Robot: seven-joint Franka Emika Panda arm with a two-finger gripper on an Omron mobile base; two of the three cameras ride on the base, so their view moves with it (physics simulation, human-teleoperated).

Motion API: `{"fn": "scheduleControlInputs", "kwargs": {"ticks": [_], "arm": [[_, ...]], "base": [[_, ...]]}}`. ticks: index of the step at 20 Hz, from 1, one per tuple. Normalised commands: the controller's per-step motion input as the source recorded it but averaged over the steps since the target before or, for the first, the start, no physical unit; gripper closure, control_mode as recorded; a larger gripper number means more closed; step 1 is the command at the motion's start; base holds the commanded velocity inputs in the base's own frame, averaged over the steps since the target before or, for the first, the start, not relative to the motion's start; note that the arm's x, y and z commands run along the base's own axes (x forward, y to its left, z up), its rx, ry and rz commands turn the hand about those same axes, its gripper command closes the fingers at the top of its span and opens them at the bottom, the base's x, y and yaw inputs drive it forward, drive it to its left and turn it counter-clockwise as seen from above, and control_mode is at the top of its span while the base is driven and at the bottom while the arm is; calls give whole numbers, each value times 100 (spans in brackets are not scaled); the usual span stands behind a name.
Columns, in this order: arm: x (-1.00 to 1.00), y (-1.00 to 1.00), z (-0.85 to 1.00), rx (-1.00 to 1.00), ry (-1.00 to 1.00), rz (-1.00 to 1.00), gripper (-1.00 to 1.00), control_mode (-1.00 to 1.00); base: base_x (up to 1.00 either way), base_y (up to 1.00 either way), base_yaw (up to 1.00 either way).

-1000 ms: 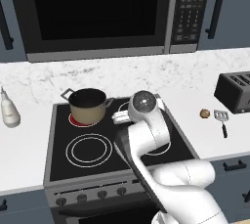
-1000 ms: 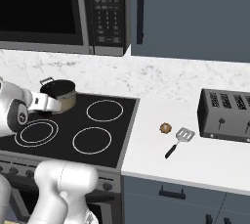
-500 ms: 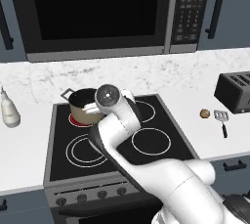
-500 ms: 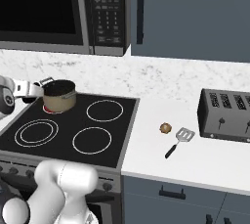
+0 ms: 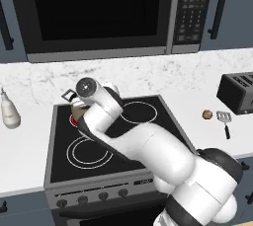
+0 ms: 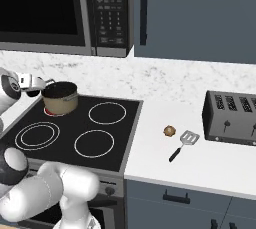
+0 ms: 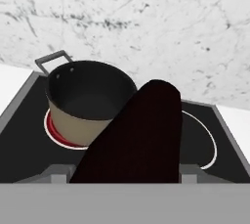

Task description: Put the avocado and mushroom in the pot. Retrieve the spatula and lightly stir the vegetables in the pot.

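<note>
1. Far out to the gripper's left side on the counter, in the left base view, stands a white bottle [image 5: 9, 112]. It is well apart from the work and I don't need to go near it.
2. The gripper [image 6: 36, 82] sits at the back-left corner of the stovetop [image 6: 75, 128]. Its jaws are spread wide and pinch the avocado [image 7: 141, 135], the dark maroon lump that fills the gap between them in the hand view.
3. The pot [image 7: 88, 100] stands just ahead of the gripper on a burner glowing red, its dark inside bare. From the right base view the hand is beside the rim, not over the mouth.
4. I judge this to be the first step — carrying the avocado in. The next move calls for a short advance until the fruit hangs over the opening, then a release.
5. Edges to mind: the near loop handle [image 7: 51, 60] and the dark rim sit close to the fingers, and the marble backsplash [image 7: 146, 27] rises right behind the pot. The room above the pot looks free.
6. Well off to the gripper's right on the counter lies the mushroom [image 6: 169, 131]. The spatula [image 6: 184, 142] is just beside it, and the toaster [image 6: 232, 118] stands beyond — all untouched, with bare counter around them for later reaches.
</note>
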Motion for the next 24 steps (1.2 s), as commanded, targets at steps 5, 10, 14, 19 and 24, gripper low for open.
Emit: {"fn": "scheduleControlInputs", "kwargs": {"ticks": [5,10,14,19,24], "arm": [[82,8,-39,-5,0,0,100,-100],[67,5,-37,-4,0,0,100,-100],[52,21,-26,-3,0,0,100,-100],[60,21,-27,-3,0,0,100,-100],[54,24,-28,-3,3,-1,100,-100]], "base": [[0,0,0],[0,0,0],[0,0,0],[0,0,0],[0,0,0]]}}
